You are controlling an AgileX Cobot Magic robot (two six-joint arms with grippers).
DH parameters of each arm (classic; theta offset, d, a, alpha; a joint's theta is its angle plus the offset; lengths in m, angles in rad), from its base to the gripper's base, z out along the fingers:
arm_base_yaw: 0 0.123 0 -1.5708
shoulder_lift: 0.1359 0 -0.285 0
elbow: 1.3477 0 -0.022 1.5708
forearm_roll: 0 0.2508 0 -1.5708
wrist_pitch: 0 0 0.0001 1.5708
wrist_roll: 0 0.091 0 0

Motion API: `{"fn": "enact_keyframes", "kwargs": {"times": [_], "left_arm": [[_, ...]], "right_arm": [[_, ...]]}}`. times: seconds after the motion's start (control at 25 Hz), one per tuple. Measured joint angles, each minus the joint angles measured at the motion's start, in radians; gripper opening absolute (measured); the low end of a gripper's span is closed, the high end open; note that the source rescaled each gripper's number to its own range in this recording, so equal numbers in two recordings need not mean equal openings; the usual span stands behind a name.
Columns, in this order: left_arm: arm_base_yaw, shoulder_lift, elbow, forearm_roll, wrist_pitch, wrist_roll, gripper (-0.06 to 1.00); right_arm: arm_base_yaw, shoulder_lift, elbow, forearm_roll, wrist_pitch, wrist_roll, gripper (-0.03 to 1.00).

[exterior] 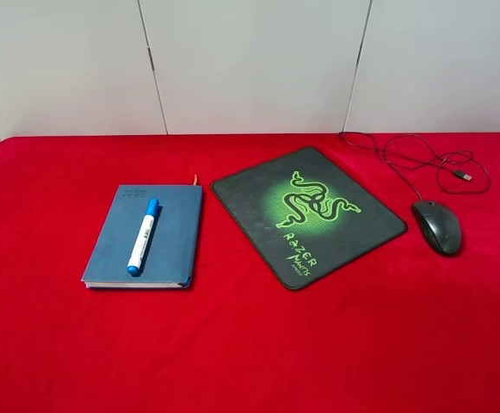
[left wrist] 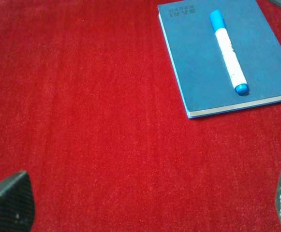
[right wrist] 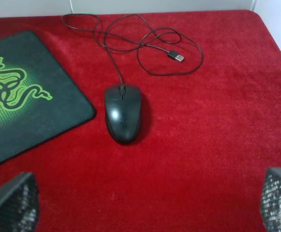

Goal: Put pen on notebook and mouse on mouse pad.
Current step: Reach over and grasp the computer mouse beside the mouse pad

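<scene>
The white pen (exterior: 143,235) (left wrist: 228,51) with its blue cap lies lengthwise on top of the blue notebook (exterior: 174,231) (left wrist: 261,58). To the right of the notebook sits the black mouse pad (exterior: 250,206) (right wrist: 67,104) with its green snake logo. On the red cloth just right of the pad rests the black mouse (exterior: 437,226) (right wrist: 123,112), its cable looping away to a USB plug (right wrist: 176,57). My left gripper (left wrist: 145,205) is open, above bare cloth short of the notebook. The right gripper (right wrist: 150,205) is open too, short of the mouse. Neither arm shows in the high view.
A red cloth (exterior: 250,344) covers the whole table. White wall panels (exterior: 250,60) stand behind its far edge. The coiled cable (exterior: 422,159) lies on the cloth beyond the mouse, near the back right.
</scene>
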Motion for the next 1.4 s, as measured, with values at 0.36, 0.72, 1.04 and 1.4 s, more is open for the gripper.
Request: {"fn": "enact_keyframes", "kwargs": {"times": [0.36,0.72,1.04,1.4], "left_arm": [[0.000,0.000,0.000,0.000,-0.001,0.001,1.00],[0.000,0.000,0.000,0.000,-0.002,0.001,1.00],[0.000,0.000,0.000,0.000,-0.002,0.001,1.00],[0.000,0.000,0.000,0.000,-0.003,0.001,1.00]], "right_arm": [[0.000,0.000,0.000,0.000,0.000,0.000,1.00],[0.000,0.000,0.000,0.001,0.000,0.000,1.00],[0.000,0.000,0.000,0.002,0.000,0.000,1.00],[0.000,0.173,-0.081,0.002,-0.009,0.000,1.00]]}}
